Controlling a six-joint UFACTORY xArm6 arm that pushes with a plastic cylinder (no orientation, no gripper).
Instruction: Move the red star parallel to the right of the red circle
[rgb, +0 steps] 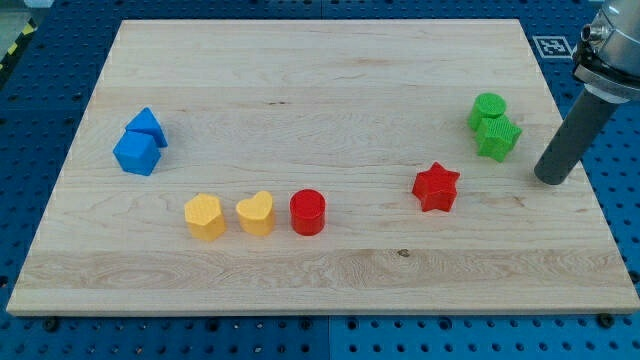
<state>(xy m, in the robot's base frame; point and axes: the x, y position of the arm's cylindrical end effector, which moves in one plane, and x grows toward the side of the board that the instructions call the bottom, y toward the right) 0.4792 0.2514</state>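
Note:
The red star (436, 187) lies on the wooden board at the view's right of centre. The red circle (308, 212) stands to its left and slightly lower, about a hand's width away. My tip (549, 179) rests on the board near the right edge, to the right of the red star with a clear gap between them, and just right of and below the green blocks.
A green circle (489, 108) and a green star (498, 136) touch each other at the right. A yellow heart (256, 213) and a yellow hexagon-like block (205, 216) sit left of the red circle. Two blue blocks (147, 126) (136, 153) sit at the left.

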